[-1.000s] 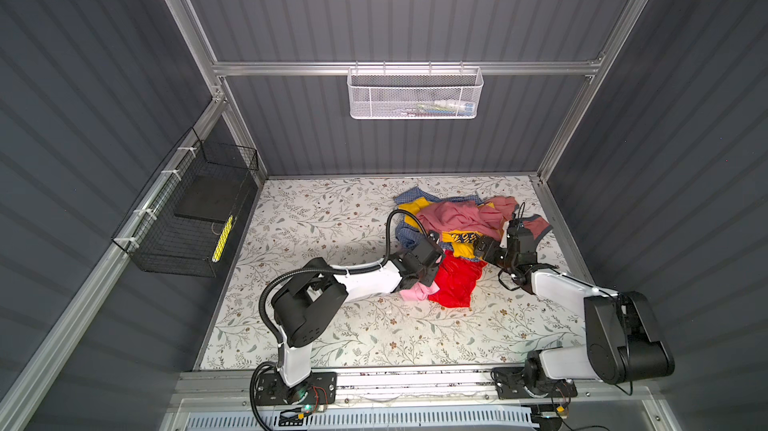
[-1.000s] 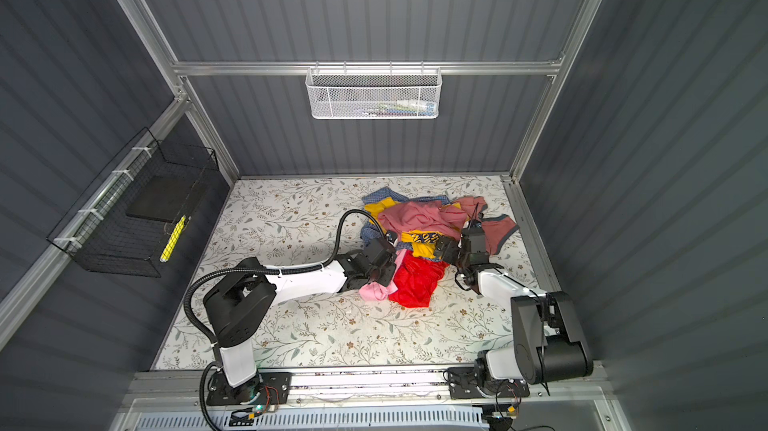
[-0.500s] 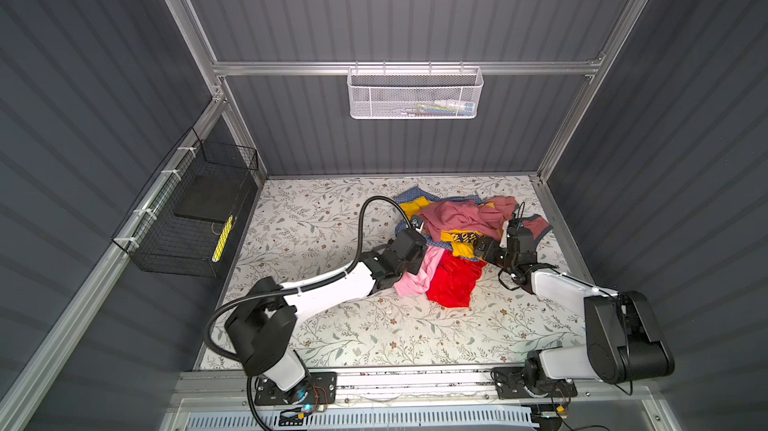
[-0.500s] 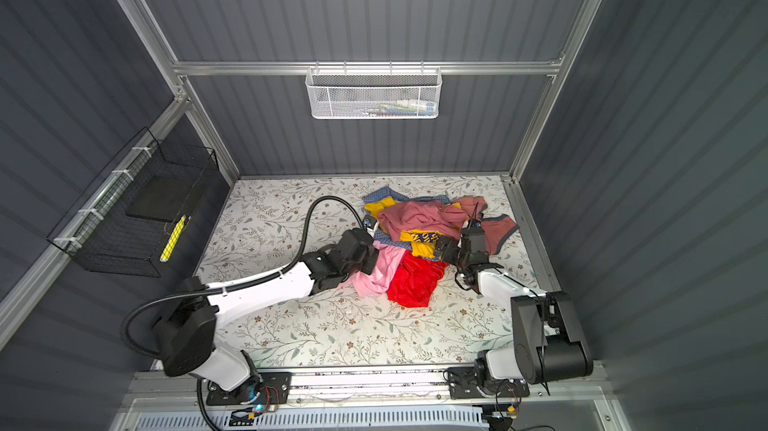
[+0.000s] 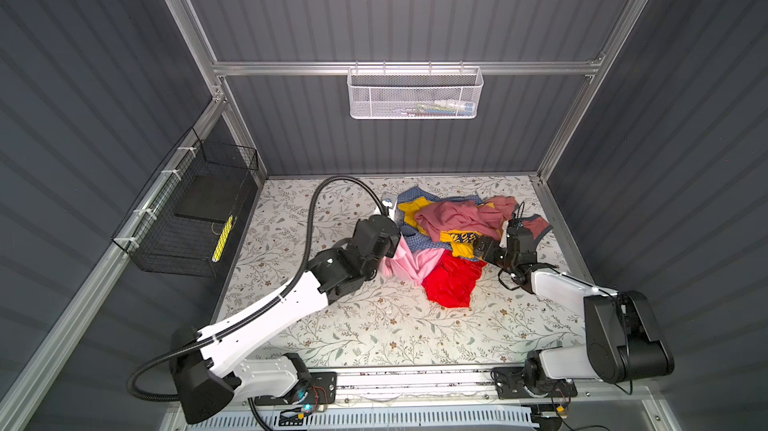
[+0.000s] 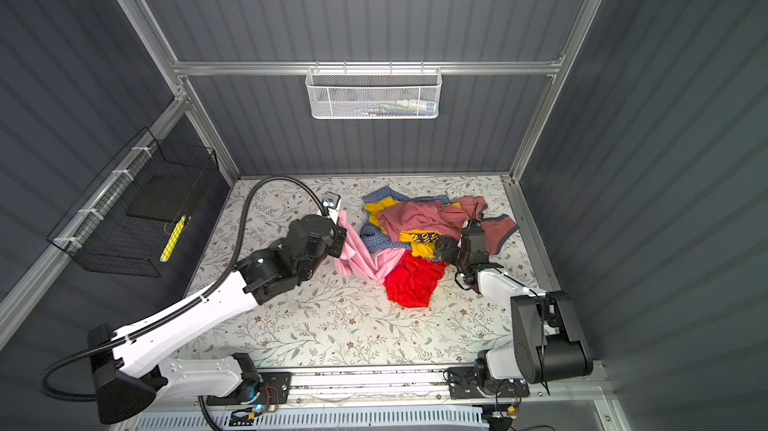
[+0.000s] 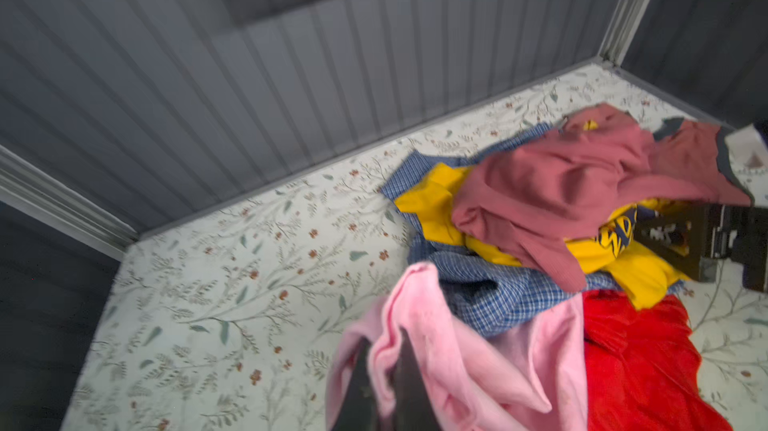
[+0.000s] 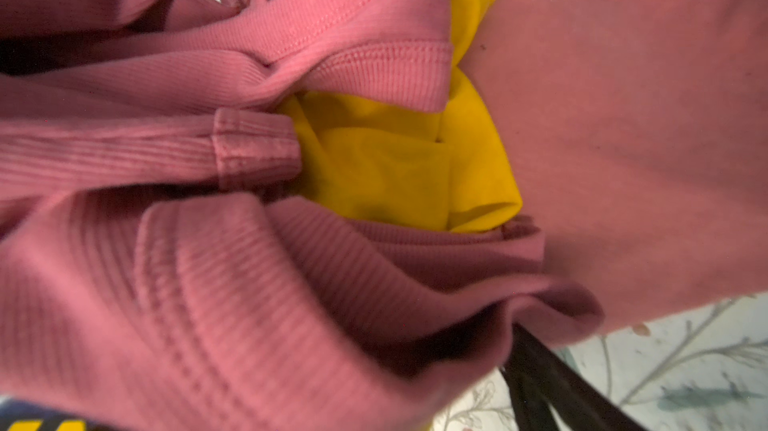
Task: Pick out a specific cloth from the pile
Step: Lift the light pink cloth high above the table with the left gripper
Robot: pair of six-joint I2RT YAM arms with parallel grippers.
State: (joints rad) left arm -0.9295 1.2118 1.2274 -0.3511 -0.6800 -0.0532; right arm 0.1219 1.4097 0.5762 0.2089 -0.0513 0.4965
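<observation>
Extraction step of a cloth-picking task. The left gripper (image 7: 380, 383), its jaws clamped together on a bunched fold of the light pink cloth (image 5: 409, 262), holds that fold raised at the left edge of the pile (image 5: 457, 229). The rest of the cloth slopes down to the right, its lower end lying against the bright red garment (image 5: 451, 283) and partly under the blue checked garment (image 7: 490, 296). The right gripper (image 5: 482, 251) rests low against the pile's right side, by the yellow garment (image 5: 461, 237) with dark lettering; whether its jaws are open or closed cannot be told.

Judged next move: draw the cloth leftward and upward, away from the pile, until its trailing end slips free. The checked fabric overlapping it may drag along.

Materials: the pink cloth looks soft and fleecy, draping in thick rounded folds. The dusty-rose garment (image 8: 291, 75) on top is rib-knit with stitched hems. The red garment is smooth and finely creased. All lie on a floral-printed table (image 5: 332, 325).
</observation>
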